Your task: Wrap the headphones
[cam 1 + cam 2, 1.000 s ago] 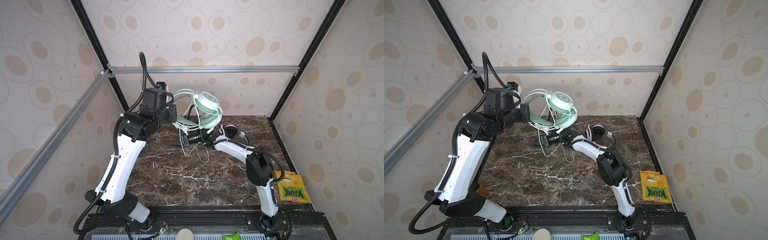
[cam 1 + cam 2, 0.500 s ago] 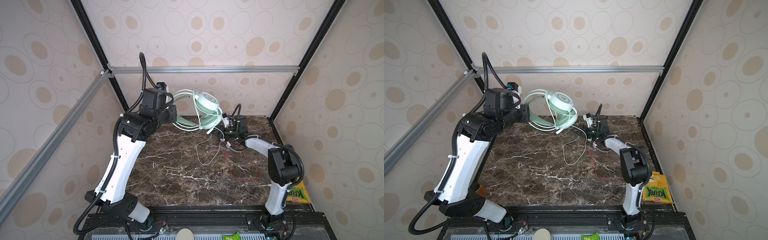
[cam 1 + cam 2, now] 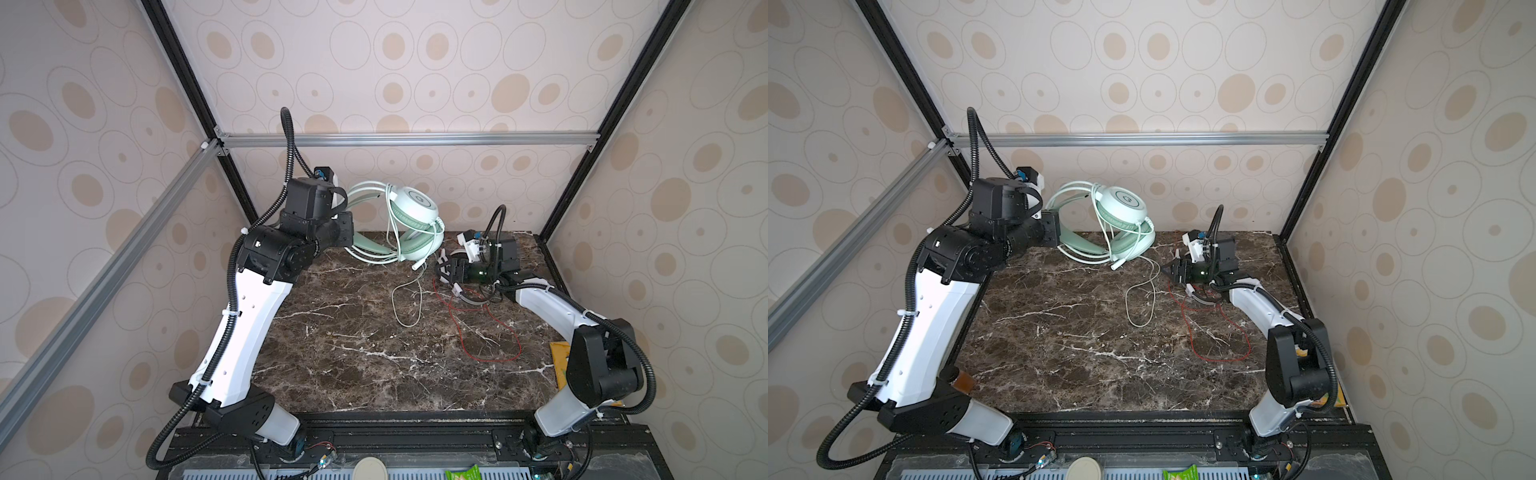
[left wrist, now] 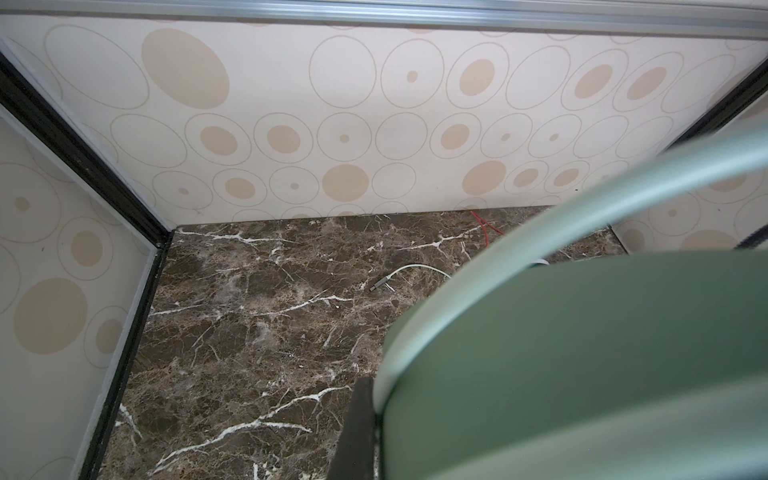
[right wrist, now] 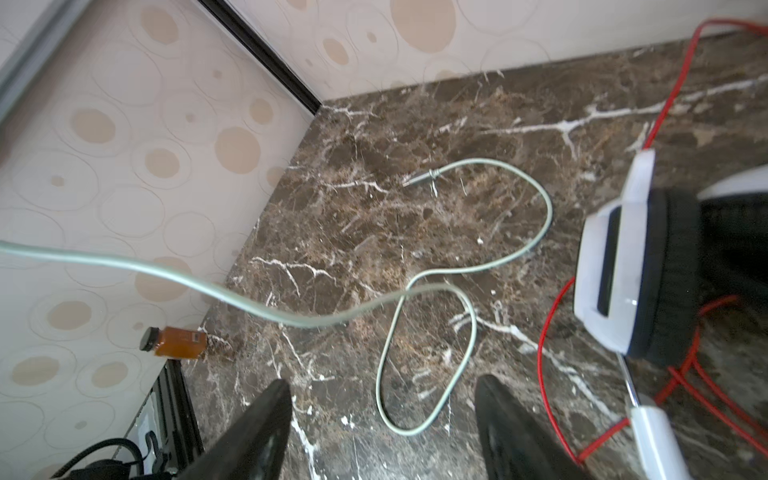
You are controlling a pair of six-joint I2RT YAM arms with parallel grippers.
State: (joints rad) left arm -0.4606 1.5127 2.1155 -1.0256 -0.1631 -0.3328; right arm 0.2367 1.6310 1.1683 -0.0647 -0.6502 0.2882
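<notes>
Tabletop (image 3: 353, 361): dark veined marble, red cable (image 5: 540, 340) strewn | walls (image 3: 415, 62): beige circle pattern

In the upper middle of the frame we see the mint-green headset (image 3: 1121, 208) held up off the tabletop (image 3: 1079, 353), its headband pinched in the left jaws. Its pale green cable (image 3: 1140, 326) hangs down and loops on the marble at centre. Right of centre, the right jaws sit low and parted beside a thin red cable (image 3: 1219, 360).

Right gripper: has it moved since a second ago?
Yes. The right gripper has swung right, away from the mint-green headphones, toward the back-right corner post.
</notes>
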